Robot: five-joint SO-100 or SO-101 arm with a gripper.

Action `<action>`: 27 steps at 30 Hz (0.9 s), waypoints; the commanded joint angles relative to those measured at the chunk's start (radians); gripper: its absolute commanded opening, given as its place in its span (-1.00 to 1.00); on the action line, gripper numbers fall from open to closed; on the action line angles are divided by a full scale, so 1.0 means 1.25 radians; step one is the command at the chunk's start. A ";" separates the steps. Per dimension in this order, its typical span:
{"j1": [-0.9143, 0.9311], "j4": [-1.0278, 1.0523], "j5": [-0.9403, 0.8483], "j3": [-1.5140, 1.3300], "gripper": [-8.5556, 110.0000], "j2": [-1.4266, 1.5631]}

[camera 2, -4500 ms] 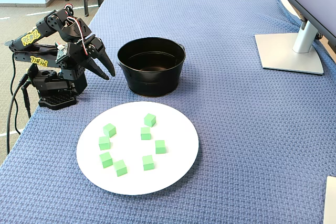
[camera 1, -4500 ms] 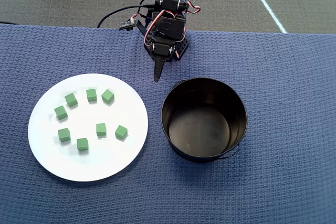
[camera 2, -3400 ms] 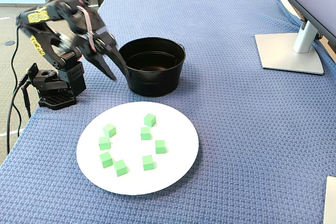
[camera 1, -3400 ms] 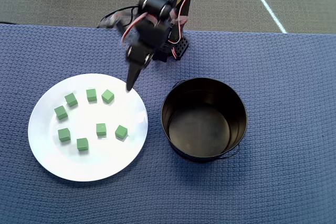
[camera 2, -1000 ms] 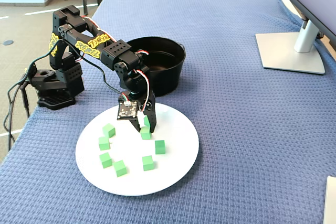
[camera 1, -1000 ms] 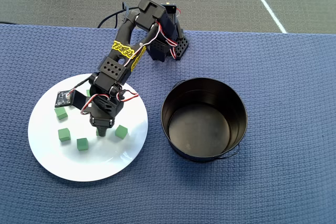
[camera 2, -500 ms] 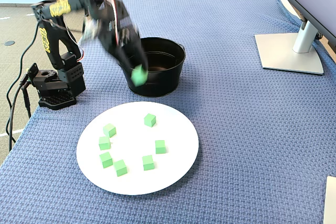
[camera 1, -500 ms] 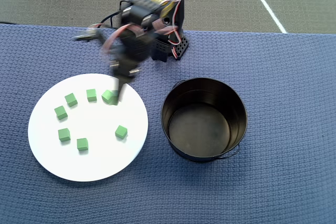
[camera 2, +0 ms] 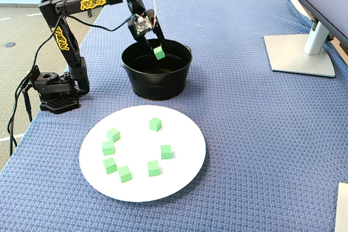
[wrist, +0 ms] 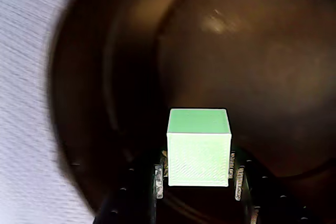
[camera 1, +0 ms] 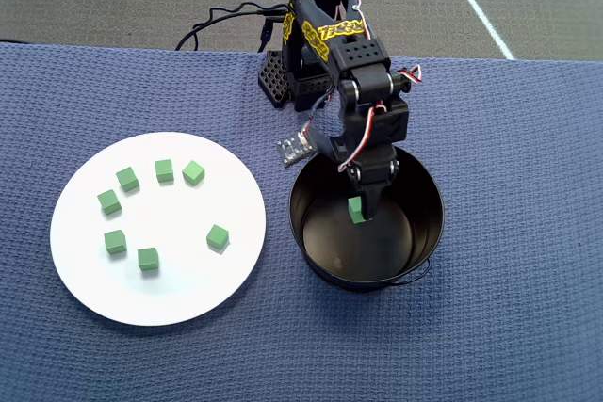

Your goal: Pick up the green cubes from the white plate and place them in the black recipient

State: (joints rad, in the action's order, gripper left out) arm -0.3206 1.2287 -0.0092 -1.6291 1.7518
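Observation:
My gripper (camera 1: 357,213) hangs over the open mouth of the black recipient (camera 1: 430,190), shut on one green cube (camera 1: 356,209). The wrist view shows that cube (wrist: 198,148) clamped between the two fingers of the gripper (wrist: 197,170), with the shiny dark inside of the recipient (wrist: 257,61) beneath it. In the fixed view the held cube (camera 2: 159,52) sits just above the rim of the recipient (camera 2: 157,84). Several more green cubes (camera 1: 148,258) lie scattered on the white plate (camera 1: 184,294), which lies left of the pot. They also show in the fixed view as green cubes (camera 2: 153,168) on the plate (camera 2: 136,150).
The arm's base (camera 1: 290,84) stands at the table's far edge behind the pot, with cables trailing off. A blue woven cloth (camera 1: 528,289) covers the table. A monitor stand (camera 2: 300,54) stands at the right in the fixed view.
The arm has swung right from the plate's far edge to over the pot, carrying the cube. One cube fewer lies on the plate than a second ago.

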 commanded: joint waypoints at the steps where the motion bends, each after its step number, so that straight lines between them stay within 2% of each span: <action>1: -0.016 0.011 -0.069 0.028 -0.29 0.000; 3: 0.026 0.054 -0.075 0.093 -0.23 0.009; 6: 0.108 0.129 -0.087 0.228 -0.25 0.015; 11: 0.302 0.206 -0.049 0.377 -0.44 -0.010; 16: 0.560 0.091 0.036 0.275 -0.58 -0.085; 19: 0.665 0.021 0.112 0.241 -0.55 -0.178; 23: 0.729 -0.025 0.173 0.241 -0.55 -0.296; 27: 0.708 -0.038 0.185 0.259 -0.55 -0.366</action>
State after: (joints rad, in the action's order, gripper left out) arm 0.5676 1.2241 0.1887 -1.3315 1.3238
